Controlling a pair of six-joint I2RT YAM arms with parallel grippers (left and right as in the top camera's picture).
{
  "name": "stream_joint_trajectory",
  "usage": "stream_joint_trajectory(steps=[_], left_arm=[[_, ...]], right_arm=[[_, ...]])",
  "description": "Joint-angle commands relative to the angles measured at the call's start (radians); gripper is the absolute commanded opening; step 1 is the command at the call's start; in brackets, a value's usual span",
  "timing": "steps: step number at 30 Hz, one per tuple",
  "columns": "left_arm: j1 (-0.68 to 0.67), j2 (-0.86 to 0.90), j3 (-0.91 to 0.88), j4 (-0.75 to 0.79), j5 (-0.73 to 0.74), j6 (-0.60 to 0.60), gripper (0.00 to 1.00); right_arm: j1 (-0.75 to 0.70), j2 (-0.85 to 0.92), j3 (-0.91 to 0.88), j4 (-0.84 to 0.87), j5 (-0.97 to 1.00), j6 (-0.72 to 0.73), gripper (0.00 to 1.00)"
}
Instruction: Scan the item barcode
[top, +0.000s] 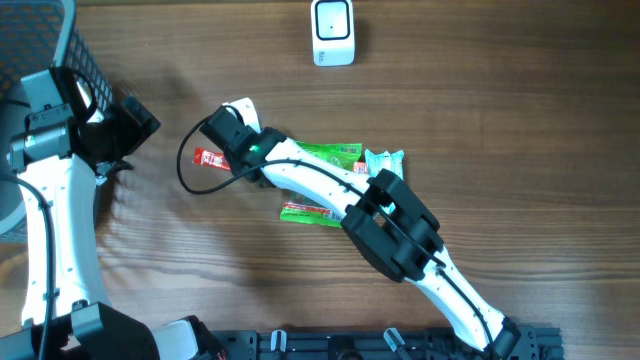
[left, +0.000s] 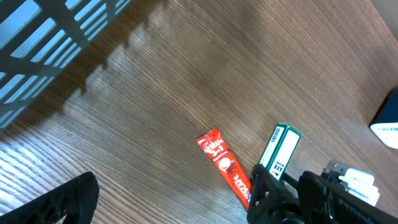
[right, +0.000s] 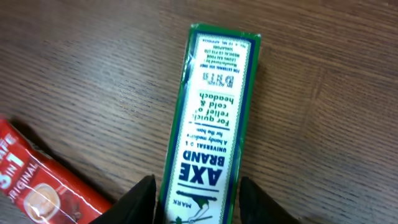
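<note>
In the right wrist view the bottom edge cut off the box's (right: 211, 112) near end, and whether the right gripper's (right: 198, 198) fingers (right: 143, 200) pressed its sides could not be told. The left edge cropped the sachet (right: 43, 186). Overhead, the right arm (top: 320, 183) hid the middles of the green packets (top: 345, 153) and nearly all of the box. The top edge clipped the scanner (top: 332, 35), and the basket (top: 40, 40) ran off the corner. In the left wrist view only one left finger (left: 59, 202) showed, and the box's print was too small to read.
</note>
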Motion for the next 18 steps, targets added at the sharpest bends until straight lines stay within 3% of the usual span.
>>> stream_joint_trajectory(steps=[1, 3, 13, 18], left_arm=[[0.009, -0.01, 0.002, 0.009, -0.025, -0.002, 1.0], [0.009, -0.01, 0.002, 0.009, -0.025, -0.002, 1.0], [0.009, -0.01, 0.002, 0.009, -0.025, -0.001, 1.0], [0.009, -0.01, 0.002, 0.009, -0.025, -0.002, 1.0]], right_arm=[[0.0, -0.015, -0.007, 0.009, 0.007, 0.007, 0.41], [-0.001, -0.026, -0.006, -0.005, 0.035, 0.005, 0.37], [-0.002, -0.048, -0.007, -0.037, 0.018, 0.005, 0.35], [-0.069, -0.115, -0.007, -0.07, -0.206, -0.043, 0.33]])
